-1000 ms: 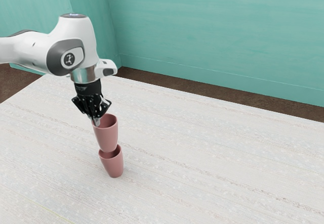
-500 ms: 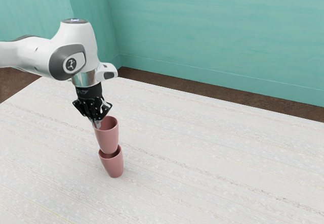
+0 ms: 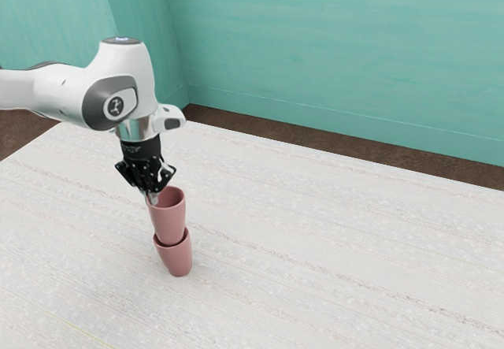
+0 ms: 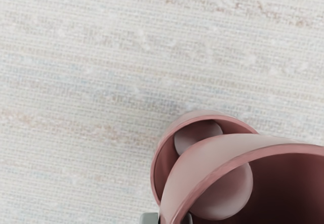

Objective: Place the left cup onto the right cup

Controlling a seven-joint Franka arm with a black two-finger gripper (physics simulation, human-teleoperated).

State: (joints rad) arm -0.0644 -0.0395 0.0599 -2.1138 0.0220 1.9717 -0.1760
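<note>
Reaching in from the left edge of the exterior view, the white arm (image 3: 71, 97) points its black pincer (image 3: 152, 198) down at left of centre. The pincer's fingers are nearly together, pinching the near-left rim of the upper cup (image 3: 168, 217). That pink cup leans slightly, its base sunk into the mouth of the lower cup (image 3: 176, 256), which stands on the pale table (image 3: 354, 246). In the wrist view's lower right, the upper cup (image 4: 228, 153) overlaps the lower cup (image 4: 164, 168). A teal wall (image 3: 331, 42) spans the background.
</note>
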